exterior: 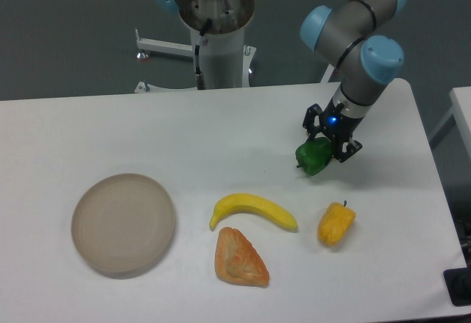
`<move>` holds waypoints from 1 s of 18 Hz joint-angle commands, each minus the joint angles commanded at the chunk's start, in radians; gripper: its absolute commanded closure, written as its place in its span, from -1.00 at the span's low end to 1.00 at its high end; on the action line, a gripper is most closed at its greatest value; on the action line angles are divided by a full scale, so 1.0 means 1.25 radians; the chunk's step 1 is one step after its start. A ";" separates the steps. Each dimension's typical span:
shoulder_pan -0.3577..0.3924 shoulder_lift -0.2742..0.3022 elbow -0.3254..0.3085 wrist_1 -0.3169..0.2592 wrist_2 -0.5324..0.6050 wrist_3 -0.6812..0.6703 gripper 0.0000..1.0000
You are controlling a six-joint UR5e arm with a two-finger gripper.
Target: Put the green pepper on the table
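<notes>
The black two-finger pincer (324, 143) was pinching the small glossy dark-green toy pepper (313, 157) at right of centre, low over the large matte white desk (221, 132); whether it touched down I could not tell. Release and retreat seemed left. Lower in the frame lay a yellow banana (254, 210) and a yellow-orange pepper (335, 224). Dark grey floor lay behind.

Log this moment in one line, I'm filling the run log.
phase: carrying | gripper: shut on green pepper | pepper: above table, release pending | nearby: banana, yellow pepper
</notes>
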 joint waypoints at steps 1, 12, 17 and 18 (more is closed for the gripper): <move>0.000 0.000 0.000 0.000 -0.004 0.000 0.10; 0.001 -0.007 -0.006 0.000 -0.028 -0.023 0.10; 0.001 -0.009 -0.007 0.000 -0.028 -0.025 0.08; 0.001 -0.009 -0.006 0.000 -0.028 -0.027 0.07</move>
